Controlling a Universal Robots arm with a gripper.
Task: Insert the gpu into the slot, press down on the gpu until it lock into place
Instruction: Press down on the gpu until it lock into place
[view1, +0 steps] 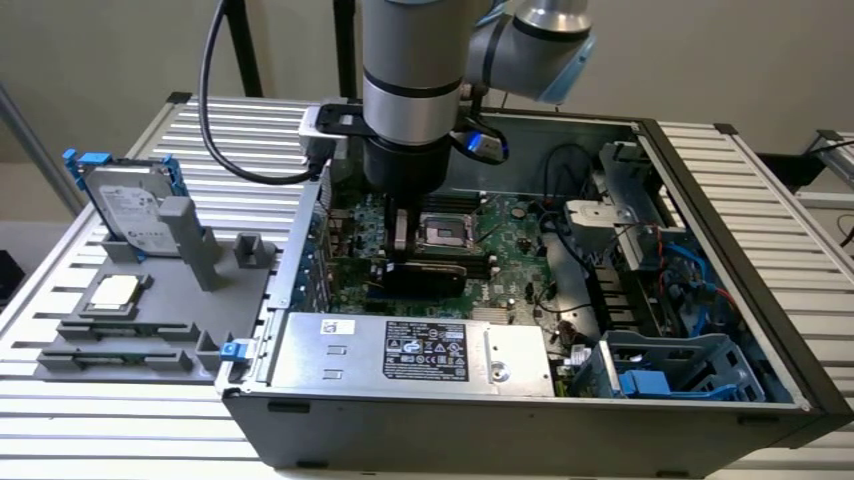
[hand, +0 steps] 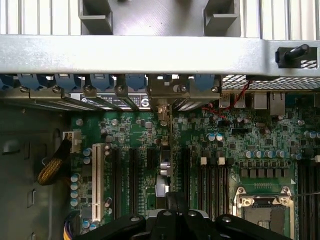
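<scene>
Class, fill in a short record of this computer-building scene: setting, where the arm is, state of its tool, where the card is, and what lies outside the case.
setting: open computer case on a slatted table
arm: reaching down into the case over the green circuit board
tool: shut, down on the upper edge of the card
card: black gpu standing on edge on the board, under the tool
inside case, front: silver box with white label
outside case: hard drive propped on a grey holder, exterior view's left
</scene>
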